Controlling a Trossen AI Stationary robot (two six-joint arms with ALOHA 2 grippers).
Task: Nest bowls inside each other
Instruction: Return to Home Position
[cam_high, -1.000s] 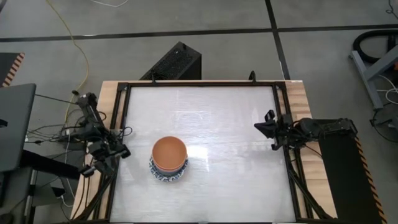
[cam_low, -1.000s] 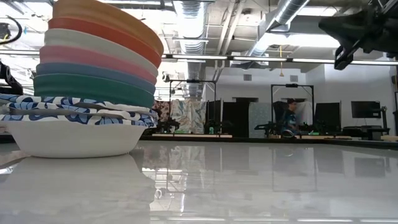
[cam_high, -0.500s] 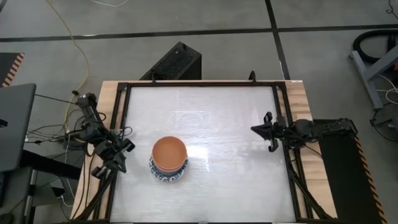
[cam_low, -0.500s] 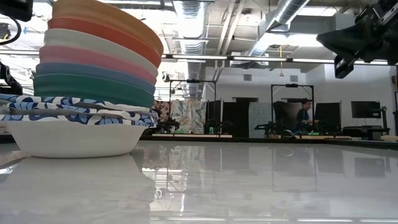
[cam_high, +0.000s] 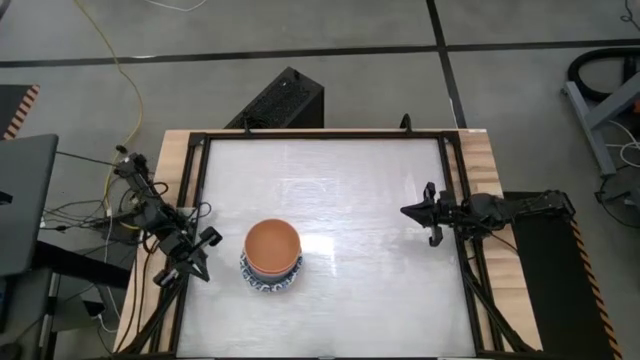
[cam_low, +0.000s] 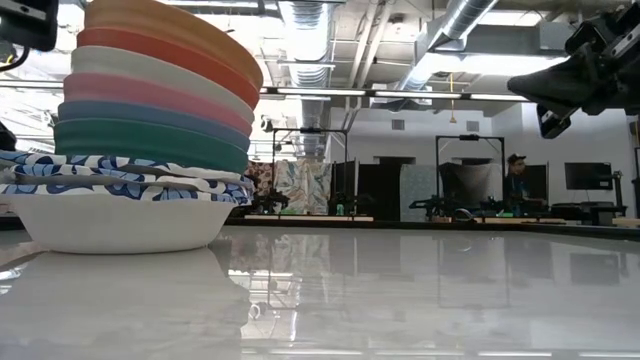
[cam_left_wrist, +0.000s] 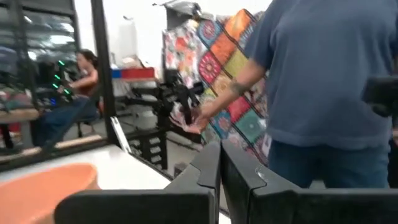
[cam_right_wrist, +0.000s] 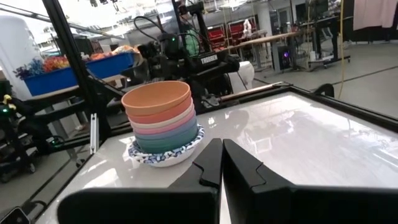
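The tabletop (cam_high: 370, 200) is white and highly glossy, mirroring the ceiling lights and the stacked bowls (cam_low: 150, 130). The bowls look smooth with a soft satin sheen; whether they are plastic or ceramic cannot be told. The side strips (cam_high: 483, 160) are pale bare wood, framed by black metal rails (cam_high: 320, 136). The left gripper (cam_left_wrist: 221, 149) and right gripper (cam_right_wrist: 222, 144) are dark, matt and plastic-looking. The floor (cam_high: 300, 30) is dull grey concrete. A person's shirt (cam_left_wrist: 323, 74) is blue cloth, beside a colourful crocheted blanket (cam_left_wrist: 224, 62).
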